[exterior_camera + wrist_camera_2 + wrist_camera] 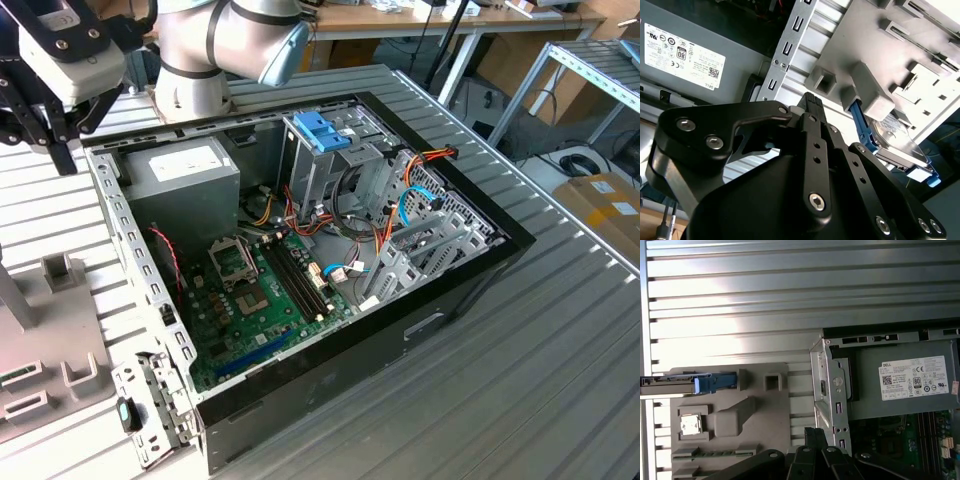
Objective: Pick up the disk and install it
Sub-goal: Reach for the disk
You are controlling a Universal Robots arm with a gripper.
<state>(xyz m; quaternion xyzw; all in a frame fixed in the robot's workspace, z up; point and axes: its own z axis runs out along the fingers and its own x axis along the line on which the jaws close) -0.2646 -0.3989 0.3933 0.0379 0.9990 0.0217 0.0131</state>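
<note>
Second wrist view first: the disk (900, 147) sits in a grey fixture (865, 40) on the tabletop (520, 380), beside the open computer case (110, 210) and not in it. Its blue rail runs along its edge against a fixture block. The end effector (812, 100) hangs above the fixture near the case wall, apart from the disk, its fingers drawn together on nothing. I judge the disk rigid, fairly dense for its size and sensitive to knocks. Its bare metal faces look smooth and likely slippery. The safer hold is probably across the two long sides, on the plastic rail, near the middle so it does not tip.
</note>
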